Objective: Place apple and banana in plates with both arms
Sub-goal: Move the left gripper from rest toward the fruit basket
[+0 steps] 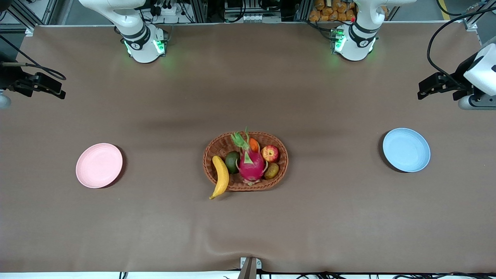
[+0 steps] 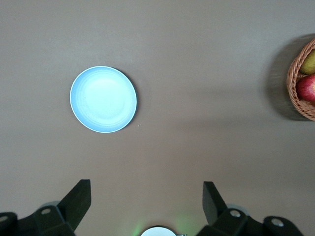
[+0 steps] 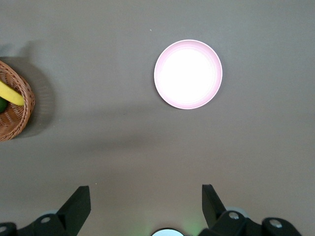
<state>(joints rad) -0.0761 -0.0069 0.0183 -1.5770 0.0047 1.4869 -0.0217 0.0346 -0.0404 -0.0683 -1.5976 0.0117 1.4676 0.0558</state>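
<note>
Nothing of the task is done yet, by the look of things. The apple (image 1: 270, 153) and the banana (image 1: 221, 176) both lie in the basket (image 1: 217, 144) at the middle of the surface (image 1: 248, 97), and both plates are bare.

The pink plate (image 1: 99, 165) sits toward the right arm's end of the surface, the blue plate (image 1: 406, 150) toward the left arm's end, each well apart from the basket. Both fruits have to be lifted out and carried to a plate, so the whole job is left.

The left hand (image 2: 146, 196) hangs high over the surface's edge at the left arm's end, fingers spread wide and holding nothing; its wrist view looks down on the blue plate and catches the basket's rim with the apple inside. The right hand (image 3: 146, 196) hangs the same way over the opposite edge, fingers wide and empty, above the pink plate. Both arms appear to be waiting.

The surface is covered in a dull brown sheet, smooth except for a soft wrinkle near the edge closest to the front camera. The basket is oval, brown woven wicker. The plates are round, shallow and matte. The apple is small, round, red with yellow patches and looks glossy. The banana is long, curved and yellow with a darker tip that pokes out over the basket's rim. A spiky pink dragon fruit (image 1: 251, 163) fills the basket's middle, lying between the banana and the apple.
</note>
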